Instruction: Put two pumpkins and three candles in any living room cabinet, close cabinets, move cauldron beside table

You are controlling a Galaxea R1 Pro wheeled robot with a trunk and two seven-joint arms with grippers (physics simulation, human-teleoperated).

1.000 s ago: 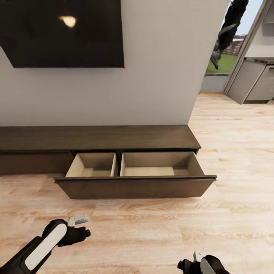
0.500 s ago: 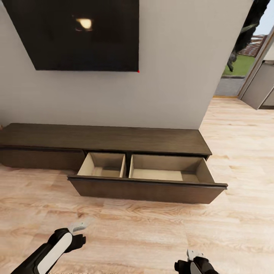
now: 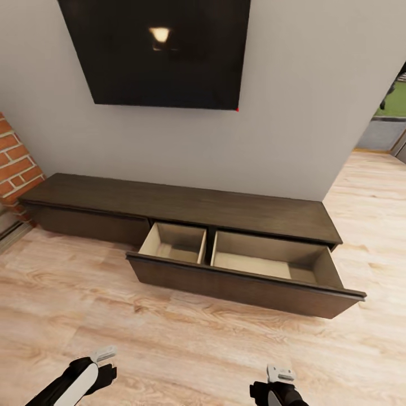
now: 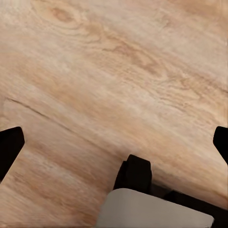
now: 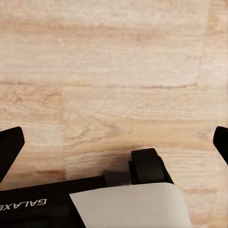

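1. Two compartments lie bare in the open drawer [image 3: 242,282] of the cabinet [image 3: 180,206], which stands against the far wall below the dark TV [image 3: 158,53].
2. Both claws sit low near the camera over wood floor [image 3: 169,349]: the left gripper [image 4: 114,137] and the right gripper [image 5: 114,137] each show fingertips spread wide, holding nothing.
3. Pumpkins and candles are not in sight here, so the step is likely travelling to fetch one.
4. Leave the drawer open, keep the arms tucked, and steer clear of its protruding front and the brick wall [image 3: 17,163] at left.
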